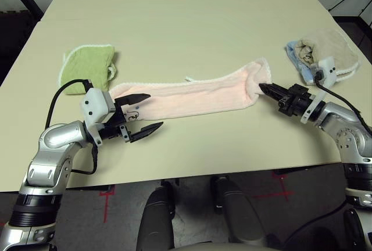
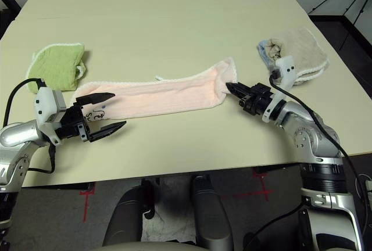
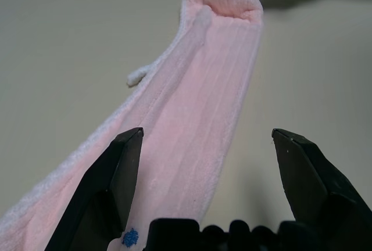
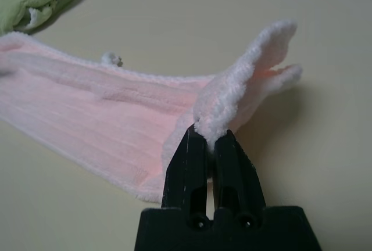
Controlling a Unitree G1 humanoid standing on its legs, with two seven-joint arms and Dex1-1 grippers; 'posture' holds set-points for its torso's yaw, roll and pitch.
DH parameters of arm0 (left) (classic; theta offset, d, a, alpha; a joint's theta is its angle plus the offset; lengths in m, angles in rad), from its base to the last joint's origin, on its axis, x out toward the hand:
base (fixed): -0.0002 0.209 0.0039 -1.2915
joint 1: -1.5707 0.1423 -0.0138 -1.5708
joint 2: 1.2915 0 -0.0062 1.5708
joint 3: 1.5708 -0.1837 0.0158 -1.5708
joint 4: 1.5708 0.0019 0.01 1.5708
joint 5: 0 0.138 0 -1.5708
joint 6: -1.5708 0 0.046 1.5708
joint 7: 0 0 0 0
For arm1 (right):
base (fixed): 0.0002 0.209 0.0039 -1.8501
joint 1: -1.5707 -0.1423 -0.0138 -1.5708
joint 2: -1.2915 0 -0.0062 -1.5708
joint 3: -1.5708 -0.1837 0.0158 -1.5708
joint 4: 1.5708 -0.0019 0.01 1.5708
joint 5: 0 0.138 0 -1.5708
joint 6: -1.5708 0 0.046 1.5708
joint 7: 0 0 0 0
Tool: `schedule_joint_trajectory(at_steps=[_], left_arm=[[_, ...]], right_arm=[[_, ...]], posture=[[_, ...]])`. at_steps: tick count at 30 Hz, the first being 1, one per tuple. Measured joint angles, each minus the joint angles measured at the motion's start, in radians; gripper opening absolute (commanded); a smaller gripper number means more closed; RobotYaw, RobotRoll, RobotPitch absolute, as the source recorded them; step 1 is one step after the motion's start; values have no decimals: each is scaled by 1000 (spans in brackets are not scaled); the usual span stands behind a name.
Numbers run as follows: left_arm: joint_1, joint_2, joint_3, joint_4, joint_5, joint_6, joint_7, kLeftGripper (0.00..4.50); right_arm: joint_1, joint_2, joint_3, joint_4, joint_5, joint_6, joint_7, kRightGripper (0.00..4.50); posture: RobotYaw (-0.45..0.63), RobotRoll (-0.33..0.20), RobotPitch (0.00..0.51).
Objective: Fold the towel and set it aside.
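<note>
The pale pink towel (image 1: 197,95) lies stretched in a long narrow band across the middle of the table, with a small tag (image 1: 189,78) on its far edge and a dark embroidered mark (image 1: 133,110) at its left end. My right gripper (image 1: 264,88) is shut on the towel's right end, which bunches up above the fingertips (image 4: 200,140). My left gripper (image 1: 145,113) stands open at the towel's left end, one finger (image 1: 135,98) over the cloth and the other finger (image 1: 148,131) off its near edge.
A smaller green cloth (image 1: 87,68) lies at the left, just behind my left gripper. A beige-and-blue cloth bundle (image 1: 319,55) sits at the right, behind my right wrist. The table's near edge (image 1: 192,174) runs close in front of both arms.
</note>
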Motion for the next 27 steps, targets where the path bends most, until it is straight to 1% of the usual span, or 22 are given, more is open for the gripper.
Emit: schedule_joint_trajectory(at_steps=[7,10,24,27], left_arm=[[0,-9,-14,0,5,-2,11,4500],[0,-9,-14,0,8,-4,13,4500],[3,-10,-14,0,10,-8,29,4500],[3,-10,-14,0,10,-8,30,4500]], right_arm=[[-24,5,70,15,-90,-215,44,47],[-33,7,96,15,-109,-271,68,47],[-64,40,166,-28,-106,-269,120,47],[-64,63,190,-38,-104,-252,125,47]], posture=[[-148,0,185],[-144,0,184],[-128,0,189],[-127,0,189]])
